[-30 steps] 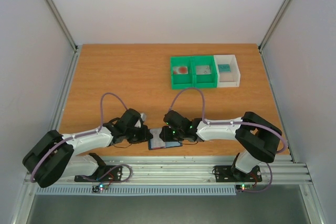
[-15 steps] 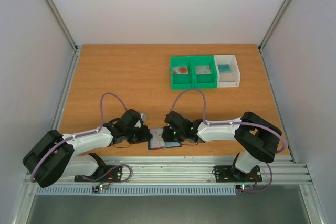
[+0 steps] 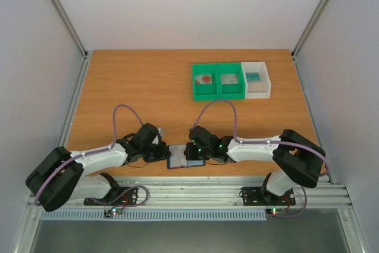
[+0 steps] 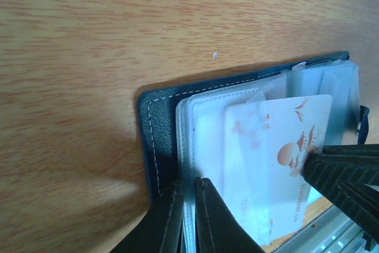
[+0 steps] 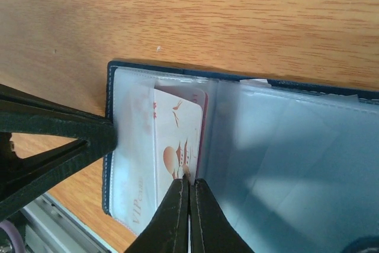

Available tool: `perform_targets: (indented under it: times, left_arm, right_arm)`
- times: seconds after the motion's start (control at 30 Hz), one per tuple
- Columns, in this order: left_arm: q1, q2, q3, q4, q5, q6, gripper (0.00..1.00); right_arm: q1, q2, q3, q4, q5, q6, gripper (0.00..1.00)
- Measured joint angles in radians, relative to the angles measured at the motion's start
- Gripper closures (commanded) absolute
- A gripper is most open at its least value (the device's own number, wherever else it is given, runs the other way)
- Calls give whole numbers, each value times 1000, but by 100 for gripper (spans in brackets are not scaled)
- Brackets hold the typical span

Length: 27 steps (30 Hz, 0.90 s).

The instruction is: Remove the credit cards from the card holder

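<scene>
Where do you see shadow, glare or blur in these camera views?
Left wrist: a soft dark shadow lies on the table beside the card holder, and the left pincer is slightly blurred. Right wrist: the clear sleeves shine pale with glare. Top external: evenly lit, sharp.

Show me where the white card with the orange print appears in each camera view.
Top external: too small to pick out; inside the open card holder, bottom centre.
Left wrist: the white card, lower right.
Right wrist: the white card, left of centre.
Shared landmark: the card holder's navy edge.
</scene>
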<state>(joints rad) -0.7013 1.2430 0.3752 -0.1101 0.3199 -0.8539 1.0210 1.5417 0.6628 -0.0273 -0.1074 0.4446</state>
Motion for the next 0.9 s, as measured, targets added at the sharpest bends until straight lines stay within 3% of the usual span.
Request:
perform_targets:
  times: [0.77,0.9]
  left_arm:
    - [0,-59,0,-68,-36,-3,90]
    - [0,-63,0,-79,-36,-3,85]
  right_arm:
    - [-1,-174,-18,-126,56,-2,99]
    - [-1,-182,-18,-146,63,-7,99]
